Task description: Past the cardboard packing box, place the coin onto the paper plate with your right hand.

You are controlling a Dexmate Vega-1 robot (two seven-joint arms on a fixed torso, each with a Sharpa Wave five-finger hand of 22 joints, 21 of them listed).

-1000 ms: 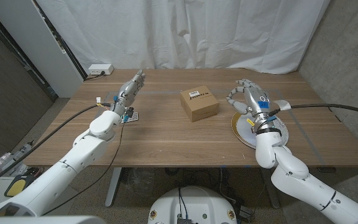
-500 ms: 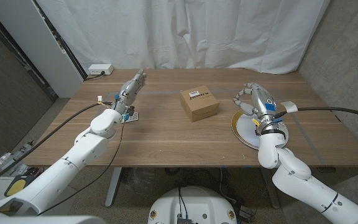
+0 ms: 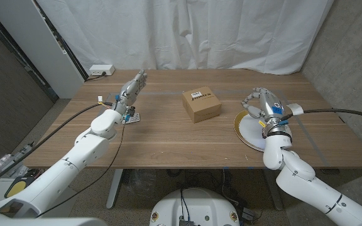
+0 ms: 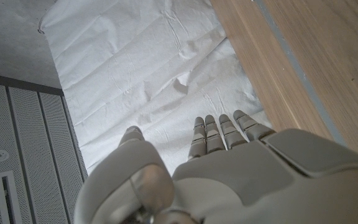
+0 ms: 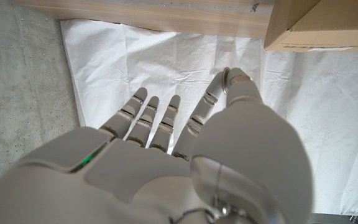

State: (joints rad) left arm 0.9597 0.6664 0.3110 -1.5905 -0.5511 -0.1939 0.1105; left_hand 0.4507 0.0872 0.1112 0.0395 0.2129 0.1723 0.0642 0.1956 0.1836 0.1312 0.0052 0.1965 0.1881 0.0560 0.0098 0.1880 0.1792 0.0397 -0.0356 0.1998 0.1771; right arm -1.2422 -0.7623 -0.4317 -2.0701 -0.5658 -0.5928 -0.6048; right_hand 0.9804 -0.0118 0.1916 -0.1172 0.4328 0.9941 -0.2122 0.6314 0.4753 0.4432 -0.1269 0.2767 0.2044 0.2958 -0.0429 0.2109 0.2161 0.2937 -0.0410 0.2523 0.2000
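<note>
My right hand [image 3: 264, 105] hovers over the white, gold-rimmed paper plate [image 3: 249, 130] at the table's right side. Its thumb tip meets a fingertip in a pinch on the coin, which is too small to make out. In the right wrist view the same hand [image 5: 166, 168] has its other fingers reaching out, with a corner of the cardboard packing box [image 5: 319, 25] beyond them. The box [image 3: 202, 105] sits mid-table, left of the plate. My left hand [image 3: 132, 89] is held over the far left of the table with straight fingers and nothing in it, as the left wrist view [image 4: 229, 168] also shows.
A small coloured card [image 3: 131, 117] lies near my left wrist. A white power strip [image 3: 100, 70] sits at the table's far left corner. White curtain hangs behind the table [image 3: 168, 141], and a grey panel stands at the left.
My right hand has moved rightward and a little nearer, from just beyond the plate's far left rim to above that rim. The left arm and the box have stayed put.
</note>
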